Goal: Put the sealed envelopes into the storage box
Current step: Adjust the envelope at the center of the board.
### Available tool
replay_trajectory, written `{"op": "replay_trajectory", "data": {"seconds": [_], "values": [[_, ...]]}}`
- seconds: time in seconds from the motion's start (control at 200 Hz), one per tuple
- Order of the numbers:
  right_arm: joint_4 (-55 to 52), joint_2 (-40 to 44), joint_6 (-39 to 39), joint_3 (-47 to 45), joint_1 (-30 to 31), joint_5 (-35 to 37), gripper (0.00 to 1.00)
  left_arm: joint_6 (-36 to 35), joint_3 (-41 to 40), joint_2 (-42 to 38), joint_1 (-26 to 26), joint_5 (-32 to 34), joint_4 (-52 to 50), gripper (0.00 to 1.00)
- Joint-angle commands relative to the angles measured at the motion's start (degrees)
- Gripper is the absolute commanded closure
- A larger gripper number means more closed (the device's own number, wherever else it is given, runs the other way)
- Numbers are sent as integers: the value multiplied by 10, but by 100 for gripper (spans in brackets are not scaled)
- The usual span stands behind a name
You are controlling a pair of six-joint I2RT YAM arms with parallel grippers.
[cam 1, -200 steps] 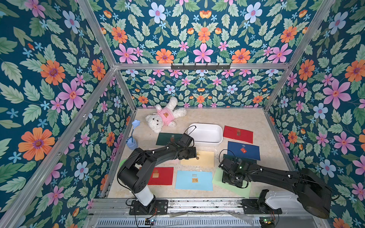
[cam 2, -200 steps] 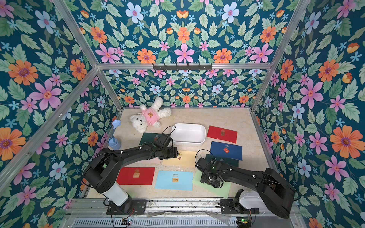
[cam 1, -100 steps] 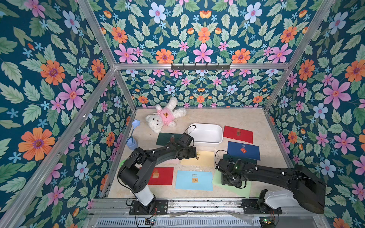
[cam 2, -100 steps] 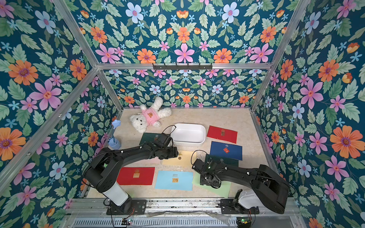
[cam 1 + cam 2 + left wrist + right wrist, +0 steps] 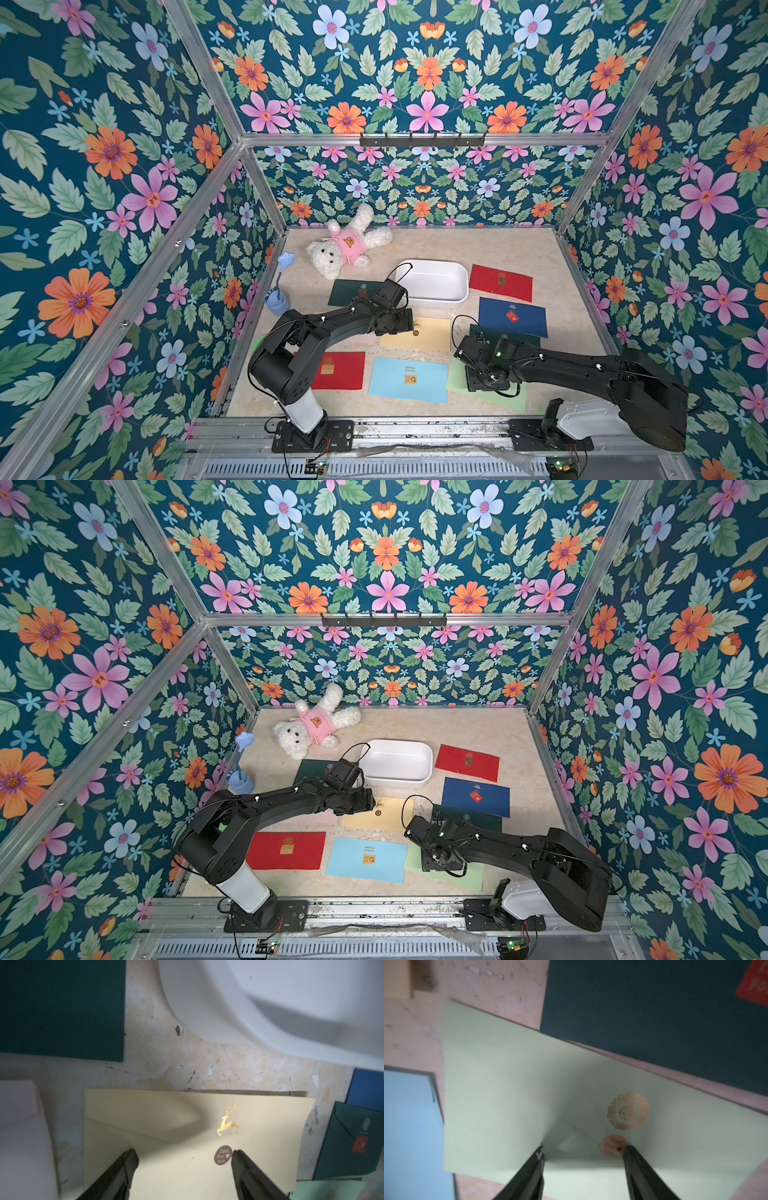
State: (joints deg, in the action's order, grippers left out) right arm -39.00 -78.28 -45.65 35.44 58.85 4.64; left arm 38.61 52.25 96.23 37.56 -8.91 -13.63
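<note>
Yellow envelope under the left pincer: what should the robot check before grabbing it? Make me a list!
1. Left pincer open: ok, its jaws stand apart.
2. Left pincer above the yellow envelope: ok.
3. Sticker closing the flap: ok.
4. Nothing lying on top of the yellow envelope: ok.
5. Left pincer touching the paper: cannot tell.
6. Storage box empty, with room inside: ok.
</note>
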Motion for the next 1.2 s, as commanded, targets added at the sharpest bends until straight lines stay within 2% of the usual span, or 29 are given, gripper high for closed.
{"op": "replay_trajectory", "data": {"seconds": [0.0, 0.75, 0.94, 1.195], "values": [[-70, -5, 36, -19, 5, -56, 37, -8, -4, 11, -3, 12, -22, 20], [-101, 27, 12, -42, 4, -47, 37, -13, -9, 6, -14, 13, -26, 20], [-108, 39, 18, 4, 5, -26, 32, -10, -15, 1, -14, 13, -28, 20], [-126, 31, 34, 88, 1, 5, 30, -5, -21, 2, -14, 5, -21, 20]]}}
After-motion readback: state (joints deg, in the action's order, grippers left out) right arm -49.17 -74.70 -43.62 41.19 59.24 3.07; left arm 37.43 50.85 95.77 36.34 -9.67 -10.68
